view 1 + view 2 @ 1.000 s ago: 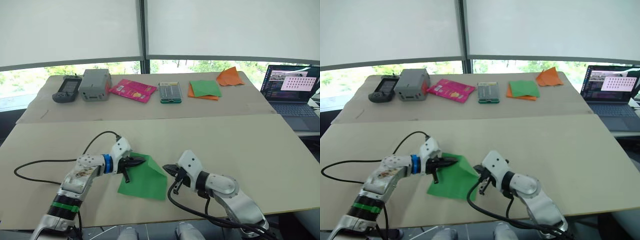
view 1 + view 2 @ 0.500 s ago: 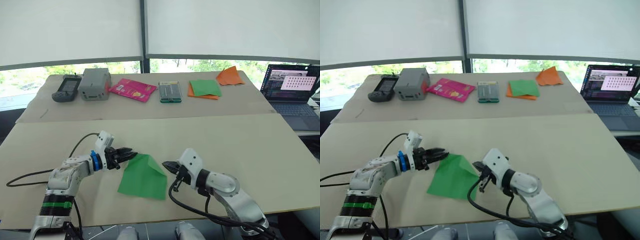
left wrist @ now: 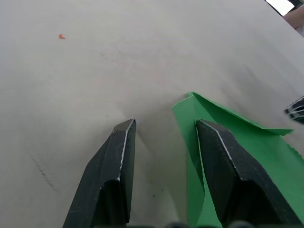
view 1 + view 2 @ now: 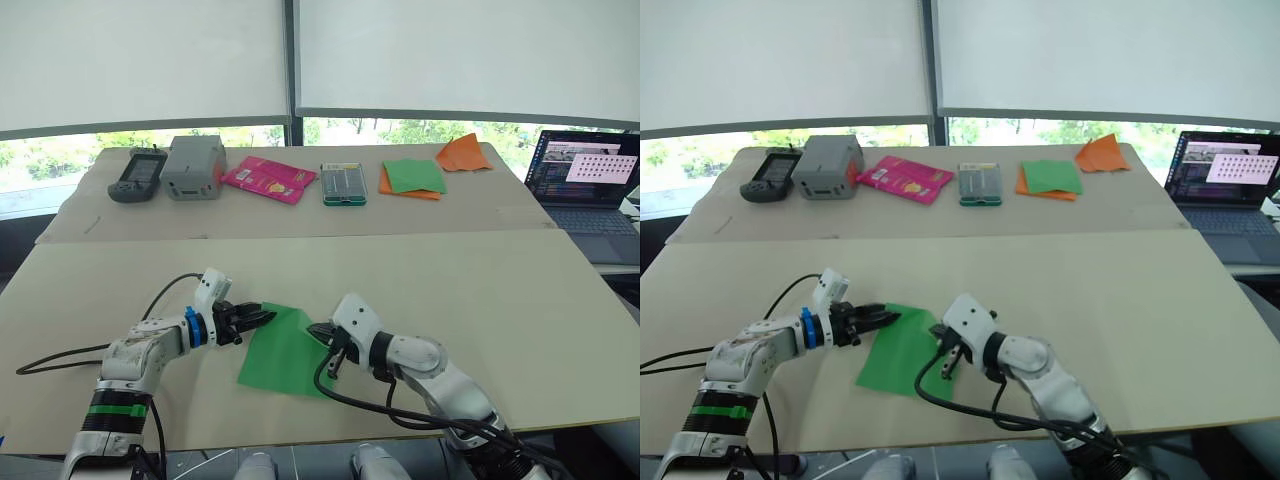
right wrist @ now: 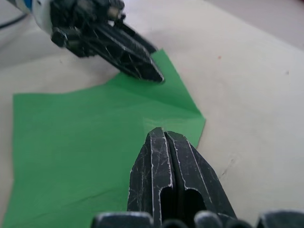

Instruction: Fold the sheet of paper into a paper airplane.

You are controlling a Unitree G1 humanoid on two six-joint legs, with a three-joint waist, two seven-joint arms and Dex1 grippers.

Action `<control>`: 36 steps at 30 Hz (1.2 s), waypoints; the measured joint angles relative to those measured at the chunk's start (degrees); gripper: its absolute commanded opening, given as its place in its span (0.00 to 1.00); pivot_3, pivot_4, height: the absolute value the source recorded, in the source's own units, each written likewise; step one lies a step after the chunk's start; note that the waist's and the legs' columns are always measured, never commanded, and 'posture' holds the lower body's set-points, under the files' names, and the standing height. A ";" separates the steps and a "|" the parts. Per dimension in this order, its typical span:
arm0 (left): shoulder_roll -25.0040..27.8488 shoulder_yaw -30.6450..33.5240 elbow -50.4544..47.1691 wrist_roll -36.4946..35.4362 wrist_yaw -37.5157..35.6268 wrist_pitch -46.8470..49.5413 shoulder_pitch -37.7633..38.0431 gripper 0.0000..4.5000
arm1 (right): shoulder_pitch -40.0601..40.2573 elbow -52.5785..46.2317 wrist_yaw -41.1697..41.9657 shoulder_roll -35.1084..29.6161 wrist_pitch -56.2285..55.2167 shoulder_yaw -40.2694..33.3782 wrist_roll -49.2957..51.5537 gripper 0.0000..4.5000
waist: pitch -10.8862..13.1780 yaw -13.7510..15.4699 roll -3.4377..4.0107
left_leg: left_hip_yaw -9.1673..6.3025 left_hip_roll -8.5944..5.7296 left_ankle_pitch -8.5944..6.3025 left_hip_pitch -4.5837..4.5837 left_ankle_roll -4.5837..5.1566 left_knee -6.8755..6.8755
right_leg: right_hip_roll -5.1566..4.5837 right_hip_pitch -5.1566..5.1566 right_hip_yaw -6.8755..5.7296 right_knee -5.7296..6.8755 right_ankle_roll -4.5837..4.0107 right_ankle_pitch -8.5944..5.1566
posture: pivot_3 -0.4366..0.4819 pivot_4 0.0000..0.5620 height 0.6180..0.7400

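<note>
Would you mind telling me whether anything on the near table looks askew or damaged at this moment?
Nothing looks damaged. The sheet of paper lies skewed to the table edge with one corner folded over, between the open left gripper and the shut right gripper.

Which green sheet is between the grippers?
The sheet of paper on the near table, one corner folded, between the left gripper and right gripper. The other green sheet lies on an orange sheet at the back.

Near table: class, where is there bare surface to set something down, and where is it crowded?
The near table is bare across its right half, from the right pincer to the edge by the laptop, and along its far strip. It is crowded near the front, where the left pincer, open, and the right pincer, shut, meet at the sheet of paper.
</note>
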 measured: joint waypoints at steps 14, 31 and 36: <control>1.69 -0.23 -4.42 0.39 0.19 -0.61 3.35 0.01 | -1.64 4.62 1.23 0.28 -0.38 2.82 -1.70 0.00 | -0.01 -0.07 0.02 | 0.00 0.00 -0.01 0.03 -0.01 0.00 | 0.00 -0.02 0.00 0.04 0.00 0.00 | 0.48 0.27 1.00; 5.30 -8.51 -13.16 10.57 0.37 -13.40 9.23 0.01 | -2.53 5.70 2.49 -0.64 -1.44 3.11 -2.33 0.00 | -0.13 0.15 0.22 | 0.01 0.00 -0.01 0.05 -0.02 0.00 | -0.02 0.03 0.00 0.02 -0.01 -0.01 | 0.48 0.27 1.00; 6.03 -10.09 -12.93 12.18 -0.01 -14.61 9.08 0.01 | -3.05 6.56 2.45 0.21 -1.45 3.15 -2.69 0.00 | -0.18 0.12 0.28 | 0.01 0.00 -0.01 0.06 -0.02 0.01 | -0.02 0.03 0.00 0.02 -0.01 -0.01 | 0.48 0.27 1.00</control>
